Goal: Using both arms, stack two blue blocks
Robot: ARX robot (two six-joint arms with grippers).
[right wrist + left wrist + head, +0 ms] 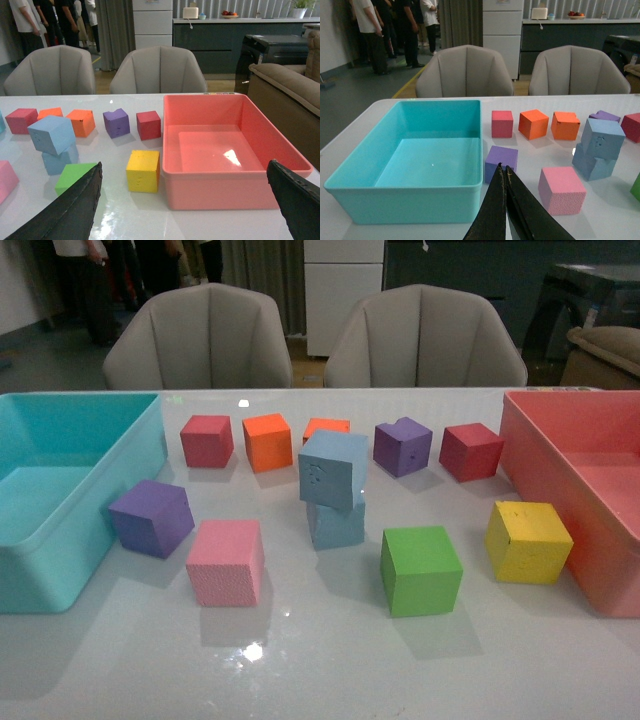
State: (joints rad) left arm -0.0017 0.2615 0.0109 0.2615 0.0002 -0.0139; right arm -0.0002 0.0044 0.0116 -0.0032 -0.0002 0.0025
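Left gripper (505, 172): fingers pressed together, nothing between them, hanging over the table near the turquoise bin (395, 200) and the purple cube (501, 162). Right gripper (185, 200): fingers spread wide, empty, in front of the pink bin (220, 192) and yellow cube (143, 171). Neither arm shows in the front view.

Blue blocks are mid-table: upper blue block (333, 469) sits on the lower blue block (336, 523), twisted and overhanging, looks tilted. Judgement: stack is made but marginal. To finish cleanly, keep both grippers clear of it; if squaring up, steady the lower one and nudge the top gently. Green cube (421, 569) and pink cube (226, 561) sit near, so approach from above.
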